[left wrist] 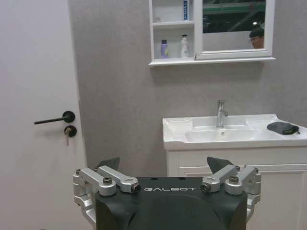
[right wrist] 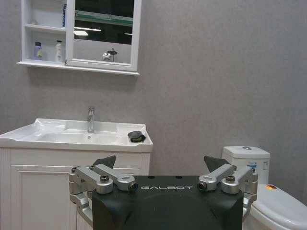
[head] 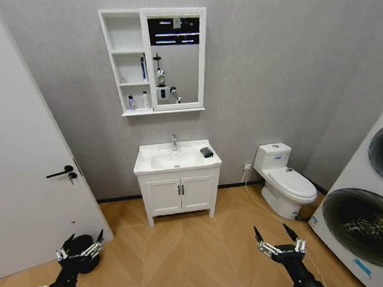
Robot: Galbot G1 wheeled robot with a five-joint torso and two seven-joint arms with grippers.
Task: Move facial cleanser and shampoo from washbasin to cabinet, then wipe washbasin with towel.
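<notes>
From the head camera you see both arms held low over the herringbone wood floor (head: 186, 249), well short of the white rectangular ceramic washbasin (head: 155, 164): the left gripper (head: 80, 244) sits near the white door (head: 23, 181) and the right gripper (head: 277, 235) near the white toilet (head: 283, 180), each with its fingers spread wide and nothing between them. The small dark grey towel (head: 206, 152) lies on the basin's right rim, and open floor separates you from the low white two-door vanity (head: 180, 193). In the tall white wall cabinet (head: 126, 62), two small bottles (head: 138, 101) stand on the bottom shelf beside the mirror. From the left wrist camera, the left gripper (left wrist: 163, 165) gapes wide in the foreground, with the basin (left wrist: 230, 135) and towel (left wrist: 283, 127) well beyond it. From the right wrist camera, the right gripper (right wrist: 160, 163) is equally wide, the towel (right wrist: 136, 136) resting at the basin's (right wrist: 57, 136) near corner, the toilet (right wrist: 268, 191) close alongside.
</notes>
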